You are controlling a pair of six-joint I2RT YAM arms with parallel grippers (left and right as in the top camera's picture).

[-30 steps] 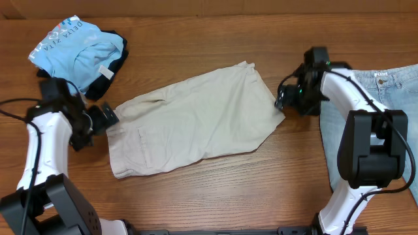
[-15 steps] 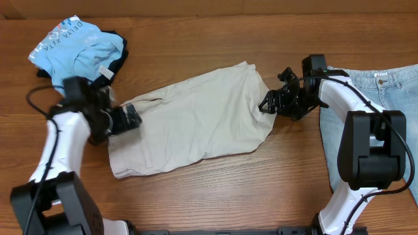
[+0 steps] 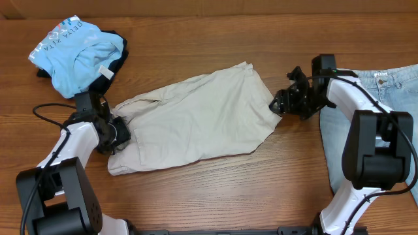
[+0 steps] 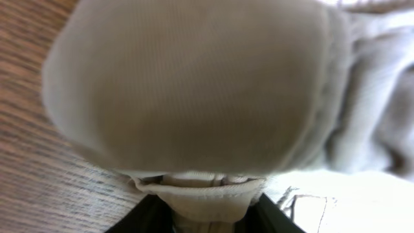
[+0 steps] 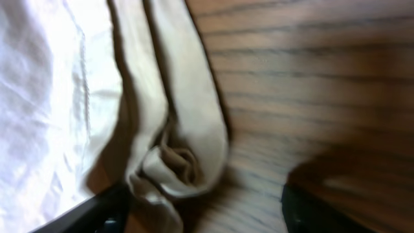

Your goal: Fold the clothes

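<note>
Beige shorts [image 3: 196, 117] lie spread on the wooden table [image 3: 196, 32], slanting from lower left to upper right. The left gripper [image 3: 119, 132] is clenched on their bunched left edge, cloth pinched between its fingers. The right gripper [image 3: 279, 104] sits at their right edge, jaws spread apart. The sky-blue tee [image 3: 72, 49], on a dark garment [image 3: 119, 57], bears white lettering that seems to read DELTA ZETA; the label on the jeans [image 3: 392, 91] is too small to read
</note>
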